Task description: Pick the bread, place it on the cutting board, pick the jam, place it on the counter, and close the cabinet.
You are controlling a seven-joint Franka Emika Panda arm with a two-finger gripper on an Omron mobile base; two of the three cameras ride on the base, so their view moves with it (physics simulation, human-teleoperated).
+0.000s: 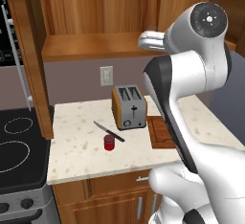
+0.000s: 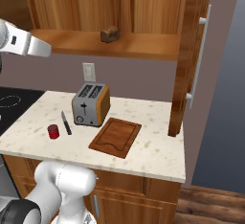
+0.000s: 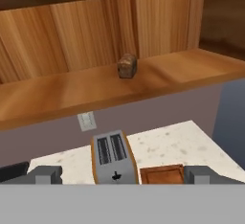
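Fingers spread wide, the gripper faces the bread on the open cabinet shelf; the jam apparently already stands on the counter.

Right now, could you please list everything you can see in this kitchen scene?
bread: one, brown, on the open cabinet's shelf.
cabinet: one, medium-brown wood, doors open, above the counter.
jam: one, red jar, on the counter, in front of the toaster.
knife: one, black handle, lying beside the jam.
toaster: one, silver with orange-brown sides, on the counter, near the wall.
cutting board: one, reddish-brown, flat on the counter beside the toaster.
counter: one, pale speckled.
wall outlet: one, white, above the toaster.
stovetop: one, black, beside the counter.
gripper: one, fingers wide apart, empty, raised toward the shelf.
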